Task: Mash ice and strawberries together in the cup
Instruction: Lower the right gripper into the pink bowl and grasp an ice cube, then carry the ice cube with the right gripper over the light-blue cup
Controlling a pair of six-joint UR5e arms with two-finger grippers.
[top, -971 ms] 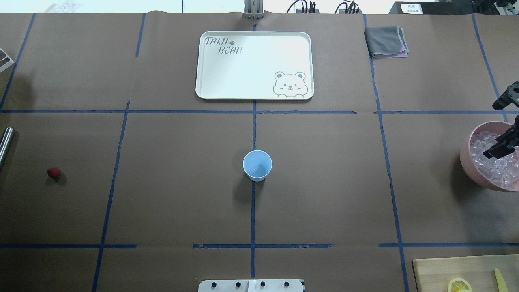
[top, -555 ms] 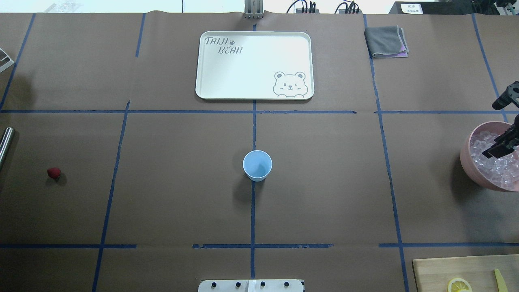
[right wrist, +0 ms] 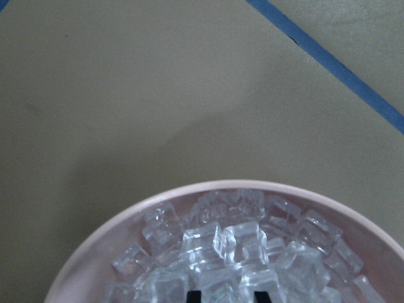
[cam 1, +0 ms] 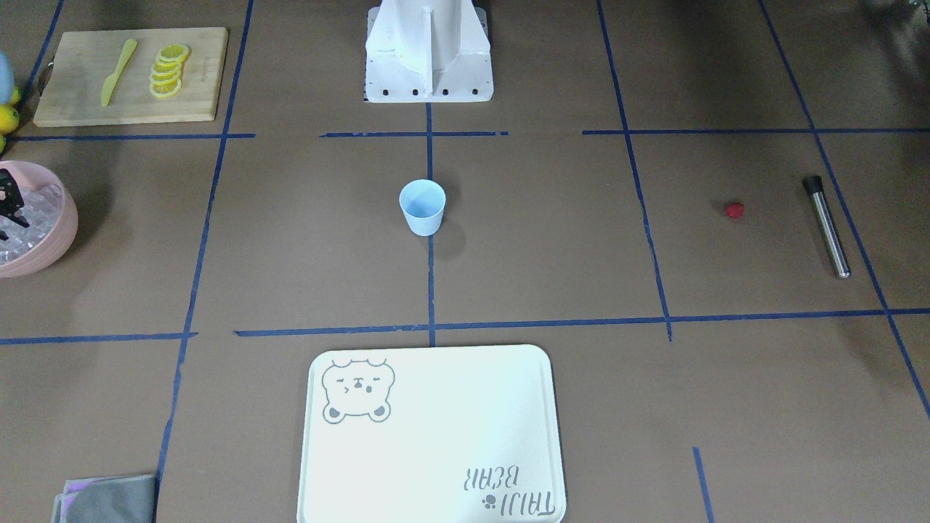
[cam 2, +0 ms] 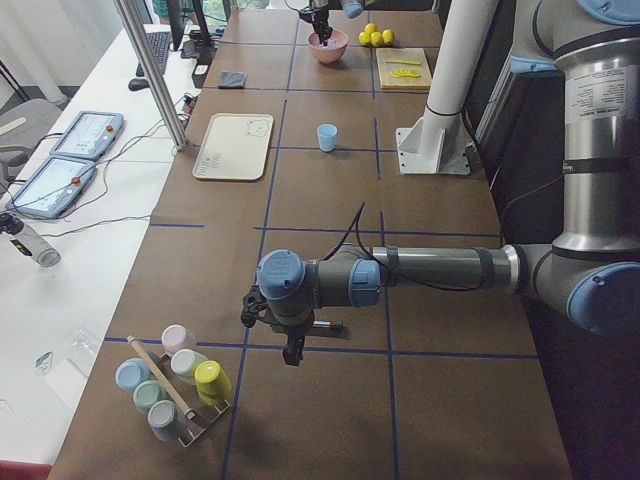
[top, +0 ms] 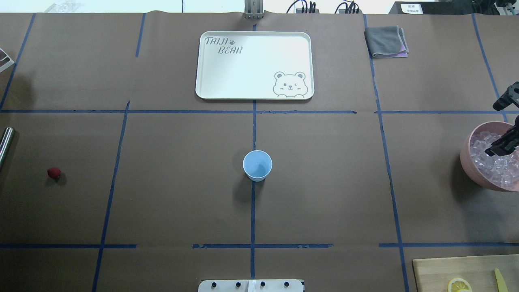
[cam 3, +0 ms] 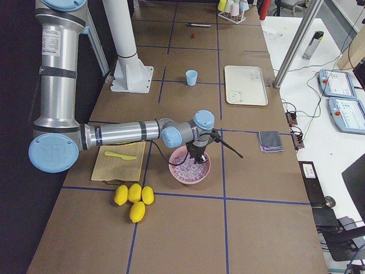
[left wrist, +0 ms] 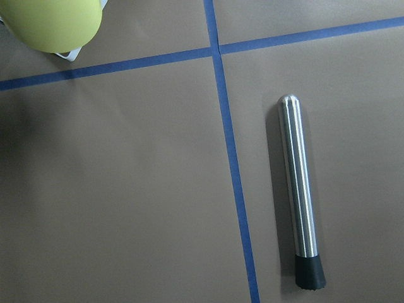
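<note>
The pale blue cup [top: 257,164] stands upright and empty at the table's middle. Clear ice cubes [right wrist: 227,252] fill the pink bowl [top: 466,156] at the right edge. My right gripper [right wrist: 227,295] is partly closed, pointing down into the bowl, with its dark fingertips [right wrist: 194,295] just among the top cubes; it also shows in the overhead view [top: 500,147]. One red strawberry [top: 54,173] lies far left on the table. My left gripper [cam 2: 290,355] hovers low beyond the table's left end; I cannot tell if it is open or shut.
A steel muddler [left wrist: 299,189] lies below the left wrist, near the strawberry. A white bear tray [top: 254,65] and grey cloth [top: 386,41] lie at the far side. A cutting board [cam 1: 127,76] holds lemon slices [cam 1: 168,70]. A rack of coloured cups [cam 2: 175,385] stands by the left gripper.
My right gripper has closed further in the ice bowl. The cup, strawberry and muddler have not moved.
</note>
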